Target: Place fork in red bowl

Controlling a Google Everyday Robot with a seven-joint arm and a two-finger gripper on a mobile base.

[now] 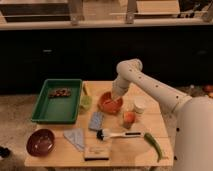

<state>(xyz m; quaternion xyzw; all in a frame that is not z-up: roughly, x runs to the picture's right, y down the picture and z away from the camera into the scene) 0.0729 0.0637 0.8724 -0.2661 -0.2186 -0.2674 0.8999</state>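
The red bowl (109, 103), bright orange-red with a wavy rim, sits at the middle of the wooden table (150, 154). My gripper (116, 96) hangs from the white arm right over the bowl's right side, down at its rim. I cannot make out the fork; it may be hidden at the gripper or inside the bowl. The darker maroon bowl (40, 142) stands at the table's front left corner, far from the gripper.
A green tray (58, 100) lies at the left. A green cup (85, 103), blue sponge (96, 120), grey cloth (75, 138), black-and-white brush (116, 134), orange fruit (129, 118), white cup (138, 106), green pepper (153, 145) and a flat box (97, 153) surround the bowl.
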